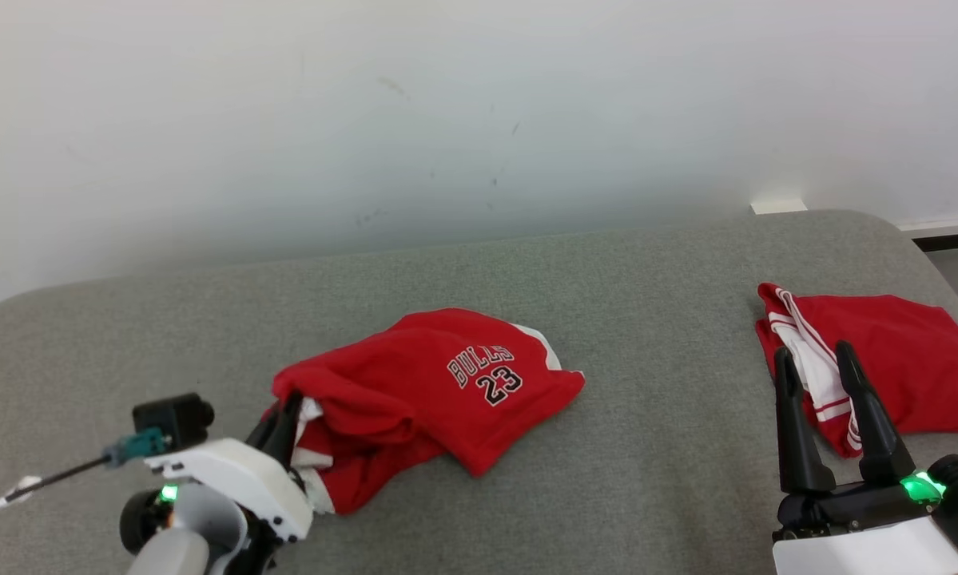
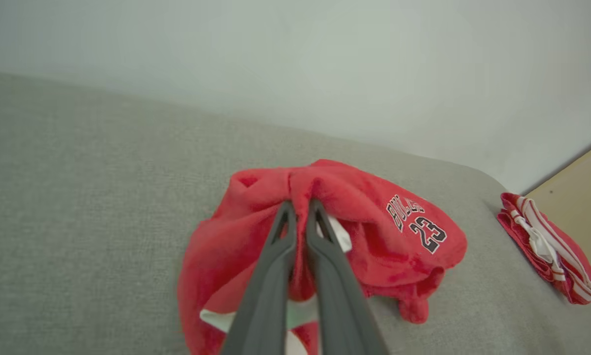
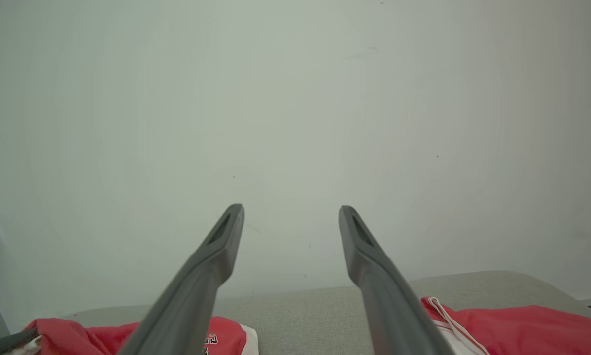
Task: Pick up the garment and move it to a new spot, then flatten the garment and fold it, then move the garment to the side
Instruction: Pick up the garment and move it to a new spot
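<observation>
Red jersey (image 1: 447,383), marked BULLS 23, is found crumpled at the lower centre of the head view on the grey pad (image 1: 646,479). Its left end is pinched between the clenched fingers of the left gripper (image 2: 300,204) at lower left. The right gripper (image 1: 814,351) is held spread and empty at lower right, in front of a second red garment (image 1: 910,351).
</observation>
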Motion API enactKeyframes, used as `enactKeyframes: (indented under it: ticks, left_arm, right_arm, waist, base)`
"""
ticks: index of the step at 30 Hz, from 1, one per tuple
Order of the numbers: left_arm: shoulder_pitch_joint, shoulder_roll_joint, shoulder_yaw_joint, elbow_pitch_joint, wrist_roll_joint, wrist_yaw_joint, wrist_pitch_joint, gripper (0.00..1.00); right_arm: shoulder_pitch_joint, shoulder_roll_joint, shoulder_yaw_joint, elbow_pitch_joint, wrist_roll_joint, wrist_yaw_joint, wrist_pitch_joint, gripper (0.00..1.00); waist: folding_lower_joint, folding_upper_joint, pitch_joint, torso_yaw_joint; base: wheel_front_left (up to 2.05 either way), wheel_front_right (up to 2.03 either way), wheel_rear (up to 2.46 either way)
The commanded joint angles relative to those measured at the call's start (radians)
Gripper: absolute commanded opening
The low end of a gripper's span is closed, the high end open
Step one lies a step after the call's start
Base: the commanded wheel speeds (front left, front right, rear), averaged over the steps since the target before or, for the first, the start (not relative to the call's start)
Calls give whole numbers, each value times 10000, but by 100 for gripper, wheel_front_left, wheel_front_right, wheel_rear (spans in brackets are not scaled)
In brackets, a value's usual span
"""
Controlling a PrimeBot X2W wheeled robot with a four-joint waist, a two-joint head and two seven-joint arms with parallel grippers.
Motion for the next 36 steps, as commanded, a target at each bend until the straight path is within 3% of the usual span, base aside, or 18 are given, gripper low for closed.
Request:
enactKeyframes:
  ticks: [1, 2, 3, 8, 12, 17, 23, 30, 36]
  left_arm:
    - [226, -82, -20, 402, 77, -65, -371, 45]
    - [299, -145, -77, 672, 125, -145, -572, 80]
    - [320, -185, -123, 919, 185, -228, -799, 100]
    - [229, -430, -352, 1673, 364, -596, -1825, 100]
    - [72, -282, -502, 1657, 753, -551, -2527, 100]
    - [323, 24, -599, 839, 1399, -120, -3066, 100]
    - [1280, 150, -147, -882, 1906, 716, -3482, 100]
    - [3018, -526, 861, -3441, 3453, 1096, -3542, 100]
    - [3851, -1277, 1453, -3855, 4310, 713, -3544, 100]
  right_arm:
    - [-38, -42, 11, 23, -42, -24, -28, 100]
    - [-48, -42, 52, 48, -37, -24, -28, 100]
    - [-64, -57, 101, 75, -36, -24, -28, 100]
    - [-112, -157, 293, 234, -66, -24, -26, 100]
    - [-55, -208, 386, 280, -97, -24, -26, 100]
    - [97, -252, 399, 259, -126, -26, -28, 100]
    - [242, -285, 380, 193, -180, -25, -26, 100]
    - [505, -359, 643, 359, -273, -25, -26, 100]
    - [466, -372, 992, 637, -364, -25, -28, 100]
  waist:
    - [1, -1, 25, 60]
    - [1, -1, 24, 95]
    - [1, -1, 24, 122]
    - [1, -1, -19, 303]
    - [1, -1, -108, 430]
    - [1, -1, -212, 571]
    - [1, -1, -238, 657]
    - [1, -1, 0, 717]
    - [1, -1, 144, 714]
  base:
    - [0, 0, 0]
    - [0, 0, 0]
    - [0, 0, 0]
    - [0, 0, 0]
    - [0, 0, 0]
    - [0, 0, 0]
    - [0, 0, 0]
    - [0, 0, 0]
    - [0, 0, 0]
